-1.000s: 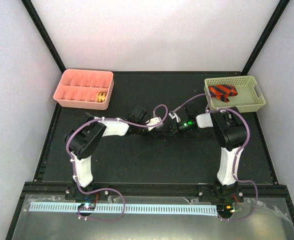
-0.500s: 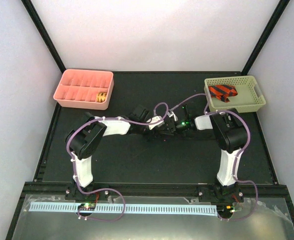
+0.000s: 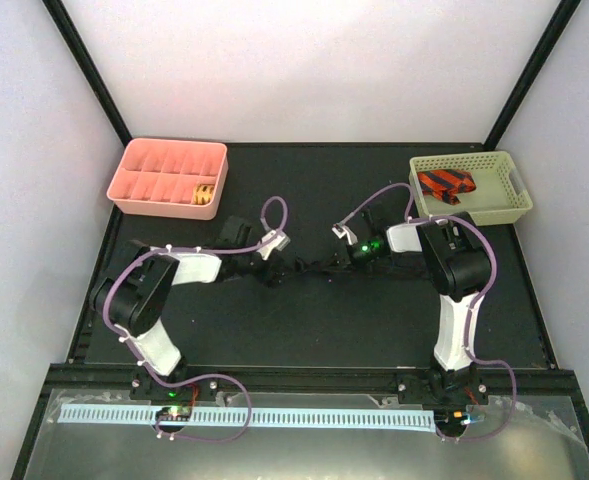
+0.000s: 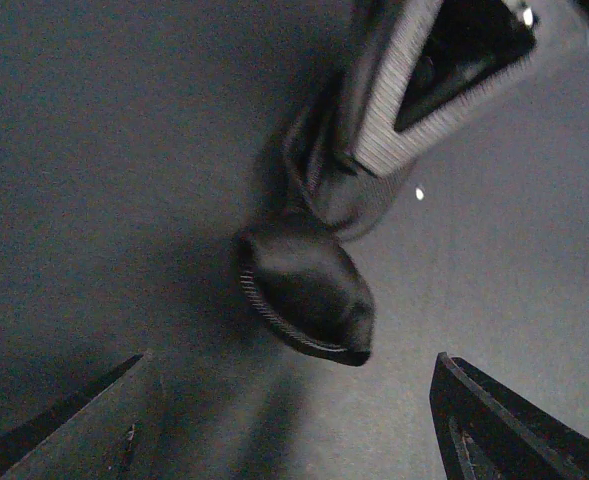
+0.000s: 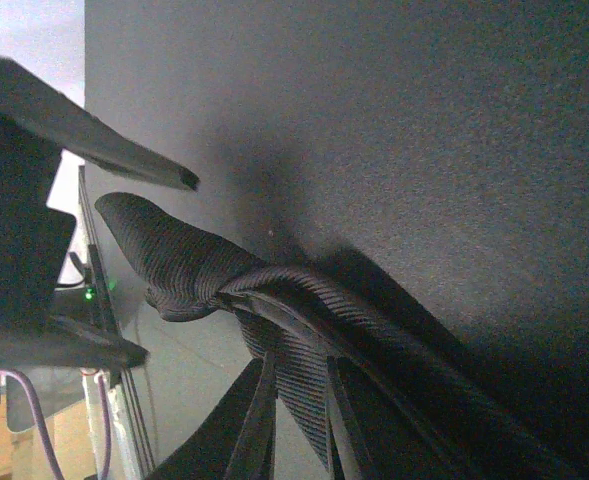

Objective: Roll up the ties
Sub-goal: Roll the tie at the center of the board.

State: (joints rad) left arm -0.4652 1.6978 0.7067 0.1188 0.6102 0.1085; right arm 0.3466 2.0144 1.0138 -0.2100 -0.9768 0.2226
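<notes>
A dark ribbed tie (image 5: 184, 265) lies partly bunched on the black mat between the two grippers; in the top view (image 3: 309, 268) it is hard to tell from the mat. My right gripper (image 5: 299, 375) is shut on a fold of the tie, low over the mat (image 3: 326, 264). My left gripper (image 4: 292, 360) is open and empty, its jaws wide apart just short of the tie's rounded end (image 4: 304, 290); it sits left of the tie in the top view (image 3: 274, 262). The right gripper's fingers (image 4: 414, 100) show beyond the tie end.
A pink divided tray (image 3: 134, 185) at the back left holds one rolled yellow tie (image 3: 205, 194). A pale green basket (image 3: 504, 205) at the back right holds a red-and-black striped tie (image 3: 445, 183). Cables loop above both wrists.
My left arm has drawn back to the left, away from the right gripper, and its jaws now stand open off the tie. The right gripper has stayed put, holding the tie.
</notes>
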